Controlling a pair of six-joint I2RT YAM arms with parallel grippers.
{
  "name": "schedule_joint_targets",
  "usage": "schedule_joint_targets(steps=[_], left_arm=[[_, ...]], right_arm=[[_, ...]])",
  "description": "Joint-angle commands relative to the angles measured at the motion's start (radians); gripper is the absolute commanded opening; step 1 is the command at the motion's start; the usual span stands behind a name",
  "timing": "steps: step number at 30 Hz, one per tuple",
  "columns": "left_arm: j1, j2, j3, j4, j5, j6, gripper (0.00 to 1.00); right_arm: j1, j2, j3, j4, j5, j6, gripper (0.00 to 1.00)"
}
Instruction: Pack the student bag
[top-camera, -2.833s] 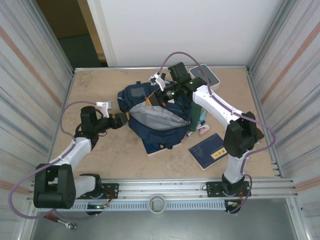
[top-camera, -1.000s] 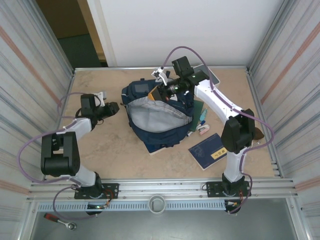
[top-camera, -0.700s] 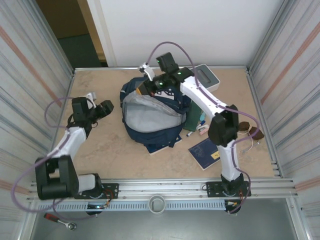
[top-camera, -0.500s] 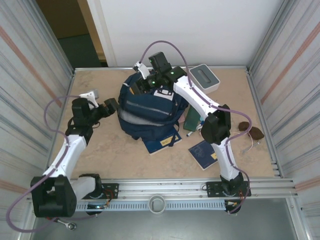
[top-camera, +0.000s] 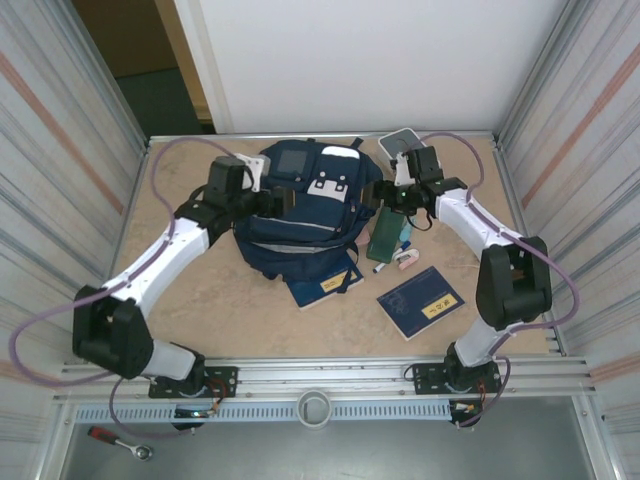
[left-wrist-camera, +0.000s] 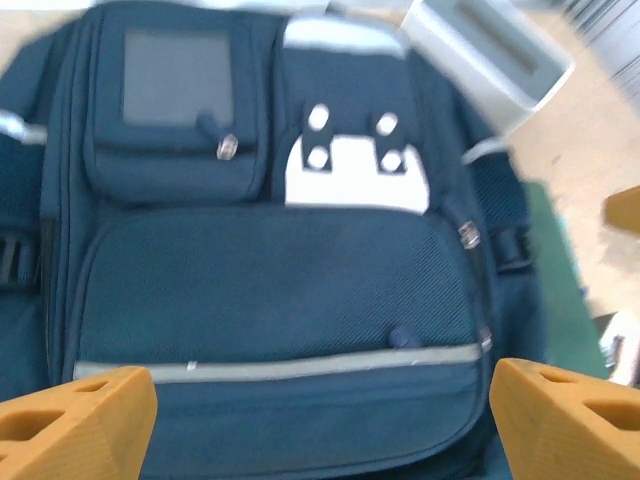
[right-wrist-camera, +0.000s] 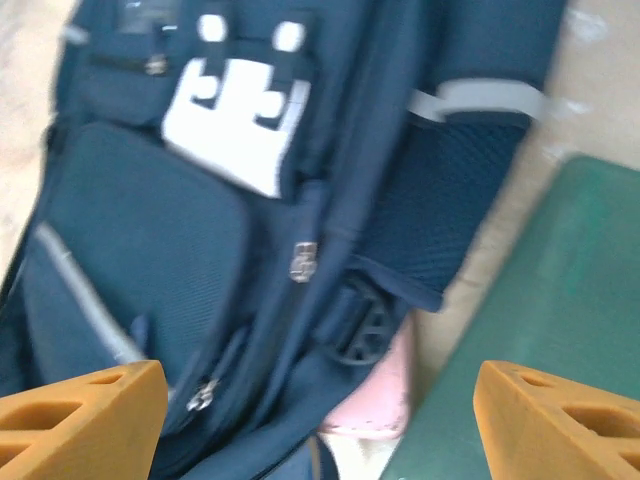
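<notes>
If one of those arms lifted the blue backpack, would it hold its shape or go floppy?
Probably floppy: the student bag is soft fabric lying slumped on the table. It likely won't roll, and its woven cloth should grip rather than slip.

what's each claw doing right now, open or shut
Left claw: open, holding nothing.
Right claw: open, holding nothing.
</notes>
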Motion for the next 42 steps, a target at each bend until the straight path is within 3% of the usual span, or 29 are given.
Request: schedule_joint_targets(steps=[1, 5, 7, 9, 11, 15, 17, 20, 22, 25, 27, 31, 36, 42], left_arm=[[-0.002, 0.001, -0.023, -0.141, -0.079, -0.031, 0.86], [-0.006, -0.064, -0.127, -0.112, -0.069, -0.08, 0.87], [-0.009, -0.093, -0.165, -0.098, -0.06, -0.099, 0.86], [-0.016, -0.121, -0.18, -0.094, -0.043, -0.089, 0.87], [-0.024, -0.149, -0.179, -0.097, -0.035, -0.054, 0.87], [-0.046, -0.176, -0.14, -0.094, -0.025, 0.029, 0.85], [-0.049, -0.147, -0.107, -0.082, 0.046, 0.128, 0.84], [-0.059, -0.072, -0.036, -0.14, 0.149, 0.33, 0.82], [-0.063, -0.018, 0.023, -0.212, 0.134, 0.442, 0.82], [-0.063, 0.063, 0.091, -0.284, 0.095, 0.603, 0.84], [-0.061, 0.118, 0.13, -0.316, 0.07, 0.676, 0.84], [-0.048, 0.21, 0.176, -0.35, 0.08, 0.751, 0.83], [-0.027, 0.302, 0.202, -0.35, 0.084, 0.785, 0.76], [0.027, 0.355, 0.215, -0.333, 0.117, 0.738, 0.46]], right_arm=[[0.018, 0.081, 0.023, 0.072, 0.026, 0.152, 0.81], [0.027, 0.193, 0.086, 0.107, -0.048, 0.184, 0.73], [0.039, 0.237, 0.131, 0.107, -0.078, 0.17, 0.57], [0.046, 0.261, 0.17, 0.106, -0.088, 0.154, 0.33], [0.054, 0.266, 0.205, 0.11, -0.089, 0.124, 0.22], [0.071, 0.315, 0.322, 0.056, -0.129, 0.048, 0.14], [0.074, 0.358, 0.382, 0.045, -0.17, 0.021, 0.11], [0.072, 0.442, 0.495, 0.034, -0.225, 0.016, 0.11], [0.073, 0.514, 0.612, -0.015, -0.244, 0.015, 0.13], [0.072, 0.602, 0.789, -0.132, -0.201, 0.011, 0.32], [0.062, 0.585, 0.79, -0.156, -0.178, 0.003, 0.47], [0.036, 0.417, 0.595, -0.119, -0.14, -0.042, 0.61], [0.024, 0.196, 0.314, -0.057, -0.109, -0.051, 0.67], [0.117, 0.018, 0.012, 0.069, -0.141, 0.005, 0.7]])
